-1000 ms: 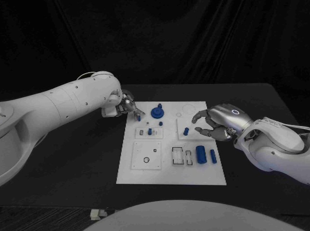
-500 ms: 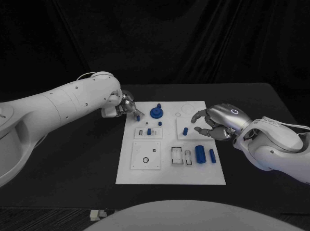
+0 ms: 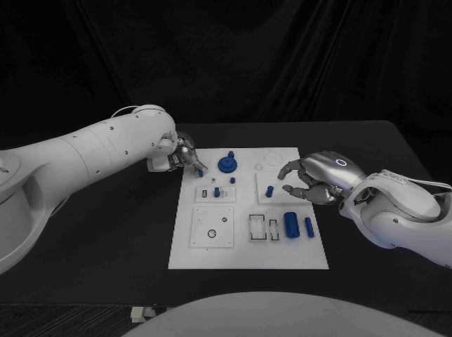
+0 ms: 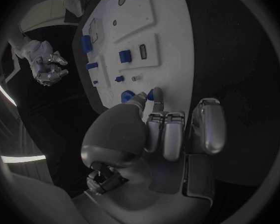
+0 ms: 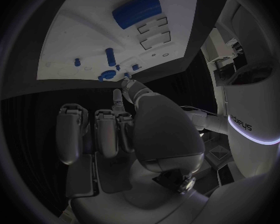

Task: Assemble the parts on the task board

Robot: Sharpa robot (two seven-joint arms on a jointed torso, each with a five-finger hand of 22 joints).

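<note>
The white task board (image 3: 248,242) lies mid-table with several blue parts on it: a round knob (image 3: 227,165), a peg (image 3: 269,190), a peg (image 3: 217,192) standing in a small raised plate, a thick block (image 3: 292,225) and a slim bar (image 3: 309,225). My left hand (image 3: 187,159) hovers at the board's far left corner and pinches a small blue piece (image 3: 201,172) (image 4: 155,93) between thumb and finger. My right hand (image 3: 312,181) hangs over the board's right edge, just right of the lone peg, fingers curved apart and holding nothing. The right wrist view looks over the hand (image 5: 124,129) at the board (image 5: 71,45).
Black table (image 3: 104,232) surrounds the board on all sides. Empty outlined slots (image 3: 258,226) sit beside the thick block, and a square plate with a small hole (image 3: 213,226) is at the near left. Both white forearms reach in from the sides.
</note>
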